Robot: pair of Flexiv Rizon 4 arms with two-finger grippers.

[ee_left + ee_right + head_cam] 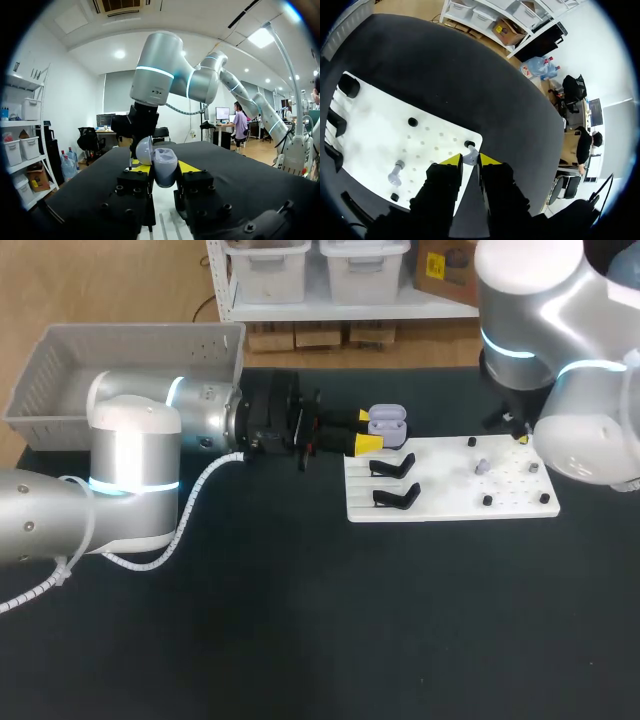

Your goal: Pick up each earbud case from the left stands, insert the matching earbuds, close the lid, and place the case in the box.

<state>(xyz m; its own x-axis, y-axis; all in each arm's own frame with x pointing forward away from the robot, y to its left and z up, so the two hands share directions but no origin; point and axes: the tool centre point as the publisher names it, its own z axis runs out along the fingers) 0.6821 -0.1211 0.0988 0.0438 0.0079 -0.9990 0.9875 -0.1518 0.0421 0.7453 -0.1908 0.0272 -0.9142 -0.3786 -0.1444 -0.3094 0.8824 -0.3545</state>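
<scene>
Lavender case, lid open, pinched in left pincer; right pincer pinching earbud at board corner.

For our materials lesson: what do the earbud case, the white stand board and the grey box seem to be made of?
Earbud case: smooth pale lilac plastic, semi-gloss, judging by its soft highlights.
Stand board: probably rigid white plastic or a painted sheet, matt, drilled with rows of small holes.
Box: grey moulded plastic by the look, matt, with thin perforated walls.

Black matte table spans whole work area, evenly lit, faint sheen
</scene>
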